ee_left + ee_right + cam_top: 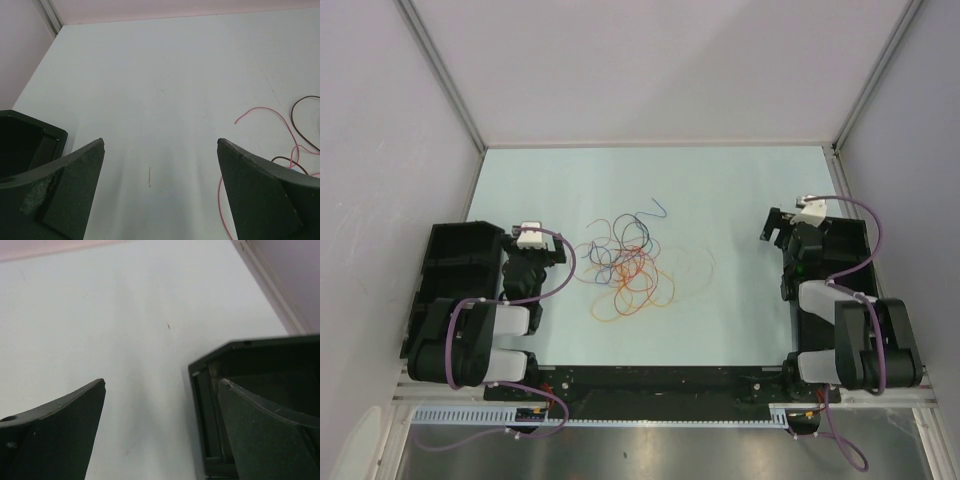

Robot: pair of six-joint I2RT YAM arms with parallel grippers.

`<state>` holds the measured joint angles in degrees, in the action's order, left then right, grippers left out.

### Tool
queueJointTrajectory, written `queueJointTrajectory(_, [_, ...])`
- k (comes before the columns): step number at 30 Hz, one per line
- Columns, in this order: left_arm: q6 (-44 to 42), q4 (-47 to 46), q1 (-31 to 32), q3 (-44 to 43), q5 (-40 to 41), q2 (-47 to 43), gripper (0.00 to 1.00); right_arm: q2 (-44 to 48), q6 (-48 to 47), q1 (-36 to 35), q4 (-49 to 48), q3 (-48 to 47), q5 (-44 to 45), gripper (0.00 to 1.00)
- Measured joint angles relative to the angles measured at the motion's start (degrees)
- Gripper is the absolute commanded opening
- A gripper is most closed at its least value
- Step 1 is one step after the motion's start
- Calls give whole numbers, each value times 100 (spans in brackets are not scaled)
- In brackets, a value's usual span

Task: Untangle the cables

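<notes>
The cables (629, 267) lie in one tangled heap on the pale table, in the middle: orange, dark blue, red and pale yellow loops crossing one another. My left gripper (527, 234) is open and empty, left of the heap and apart from it. In the left wrist view (160, 145) a red strand (260, 111) and a dark strand (300, 127) curl at the right edge. My right gripper (776, 225) is open and empty, well right of the heap. The right wrist view (161, 382) shows no cable.
A black tray (455, 260) stands at the left edge behind my left arm, and another black tray (260, 390) by my right gripper. Grey walls close the table on three sides. A tiny wire scrap (149, 176) lies between my left fingers.
</notes>
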<state>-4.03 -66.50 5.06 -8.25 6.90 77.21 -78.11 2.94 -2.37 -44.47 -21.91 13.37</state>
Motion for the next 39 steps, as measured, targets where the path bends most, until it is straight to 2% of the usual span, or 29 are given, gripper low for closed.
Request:
queueJointTrajectory(5, [13,63,0,-2,57,-13,100,1010,-247,-402,1078,-601,219,100])
queueJointTrajectory(7, [22,363,0,-66,120,-140,100,1237,-227,-573,1311,-756,236,100])
queueJointTrajectory(9, [243,1563,0,-490,249,-549,100,1506,-101,-793,1832,-1088,184,100])
queueJointTrajectory(10, [505,2562,2,-1010,387,-817,100,1631,-13,-942,2144,-1351,61,100])
queueJointTrajectory(13, [1453,4527,0,-2712,732,-909,100,1893,216,-1296,2555,-1873,-988,100])
queueJointTrajectory(15, [2559,5497,-52,-3746,951,-732,100,2009,859,-1403,2470,-1932,-1696,100])
queueJointTrajectory(18, [3386,6489,-417,-4527,229,-103,100,1635,2002,-1259,2208,-1917,-2763,100])
queueJointTrajectory(21, [3700,7138,-372,-4465,48,411,100,931,2544,-1495,2393,-2013,-2942,100])
queueJointTrajectory(23, [3768,7665,7,-4033,44,356,100,619,2656,-1947,2837,-2011,-2745,99])
queueJointTrajectory(24, [3783,7925,232,-3860,42,264,96,540,2688,-2168,3001,-2011,-2682,98])
queueJointTrajectory(27, [3816,8452,719,-3681,35,-11,93,404,2717,-2702,3228,-2011,-2509,97])
queueJointTrajectory(29, [3816,8568,848,-3661,120,-162,92,289,2710,-2898,3338,-2011,-2291,96])
queueJointTrajectory(34, [3816,8596,1257,-3434,452,-348,81,-116,2699,-3230,3504,-2011,-1794,93])
queueJointTrajectory(39, [3801,8566,1462,-3364,516,-192,77,-439,2682,-3314,3602,-2011,-1585,93])
